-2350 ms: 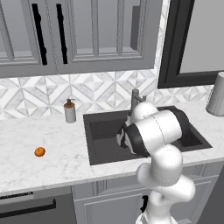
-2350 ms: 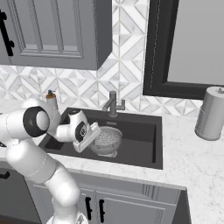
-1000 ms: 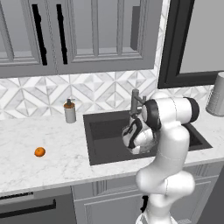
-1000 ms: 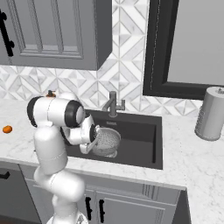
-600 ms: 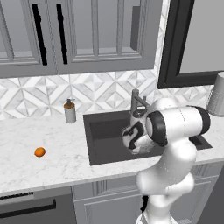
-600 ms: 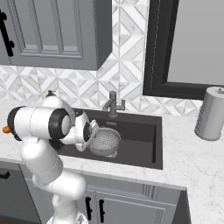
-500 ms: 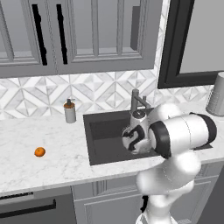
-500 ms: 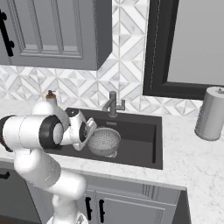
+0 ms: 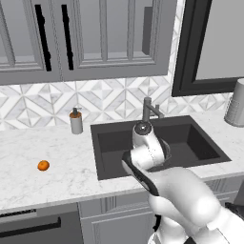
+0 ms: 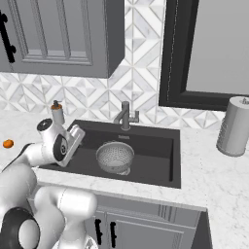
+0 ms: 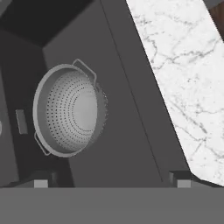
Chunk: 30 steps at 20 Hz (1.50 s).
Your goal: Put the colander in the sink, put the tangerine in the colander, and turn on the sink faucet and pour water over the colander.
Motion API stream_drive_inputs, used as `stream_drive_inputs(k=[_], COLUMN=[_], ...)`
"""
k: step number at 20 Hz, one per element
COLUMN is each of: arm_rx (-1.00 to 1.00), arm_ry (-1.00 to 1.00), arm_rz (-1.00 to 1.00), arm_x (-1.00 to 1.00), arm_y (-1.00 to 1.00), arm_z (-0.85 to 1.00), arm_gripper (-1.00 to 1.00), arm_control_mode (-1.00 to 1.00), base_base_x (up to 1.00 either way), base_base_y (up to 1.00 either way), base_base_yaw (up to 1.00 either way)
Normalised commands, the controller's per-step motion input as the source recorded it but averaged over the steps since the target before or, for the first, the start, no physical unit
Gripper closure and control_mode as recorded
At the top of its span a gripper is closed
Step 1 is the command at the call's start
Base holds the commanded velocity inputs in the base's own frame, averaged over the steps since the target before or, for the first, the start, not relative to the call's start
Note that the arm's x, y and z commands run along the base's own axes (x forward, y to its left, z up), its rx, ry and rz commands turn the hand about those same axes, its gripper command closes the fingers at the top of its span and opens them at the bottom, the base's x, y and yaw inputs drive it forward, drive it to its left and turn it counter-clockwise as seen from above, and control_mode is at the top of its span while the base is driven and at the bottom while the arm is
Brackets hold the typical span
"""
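Observation:
The silvery mesh colander [image 10: 115, 156] sits upright on the floor of the dark sink [image 10: 156, 151], left of centre, below the faucet [image 10: 125, 115]. My gripper [image 10: 76, 135] hovers over the sink's left edge, apart from the colander. In the hand view the colander [image 11: 68, 110] lies beyond my gripper [image 11: 111, 183], whose fingertips [image 11: 41, 183] stand wide apart and open with nothing between them. The small orange tangerine [image 9: 43, 165] rests on the white marble counter far left of the sink [image 9: 193, 143]; it also appears as the tangerine [image 10: 8, 144] at the left edge of the right base view.
A grey soap dispenser [image 9: 76, 121] with a brown pump stands on the counter behind the sink's left corner. A paper towel roll [image 10: 235, 126] stands on the counter to the right. Cabinets hang above, and the marble counter [image 11: 183, 78] borders the basin.
My gripper has opened and let go of the colander, which now rests in the sink. The hand has drawn back toward the sink's left edge.

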Motion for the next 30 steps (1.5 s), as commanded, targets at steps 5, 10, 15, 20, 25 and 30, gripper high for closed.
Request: stream_drive_inputs(k=[5,10,15,20,25,30], arm_rx=[-0.03,0.00,-0.01,-0.07,-0.01,0.00], arm_ry=[0.14,0.05,-0.01,0.05,0.19,0.20], arm_rz=[0.00,0.07,0.19,0.44,0.67,0.62], arm_x=[-0.40,-0.83,-0.91,-0.44,-0.01,0.21], arm_y=[0.38,0.22,0.24,0.46,0.30,0.44], arm_z=[1.00,0.92,0.87,0.59,0.03,-0.05], arm_gripper=[-1.00,-1.00,-1.00,-1.00,-1.00,-1.00], arm_control_mode=[-1.00,-1.00,-1.00,-1.00,-1.00,-1.00], base_base_x=[0.00,0.00,0.00,0.00,0.00,0.00], base_base_y=[0.00,0.00,0.00,0.00,0.00,0.00], base_base_yaw=[0.00,0.00,0.00,0.00,0.00,0.00])
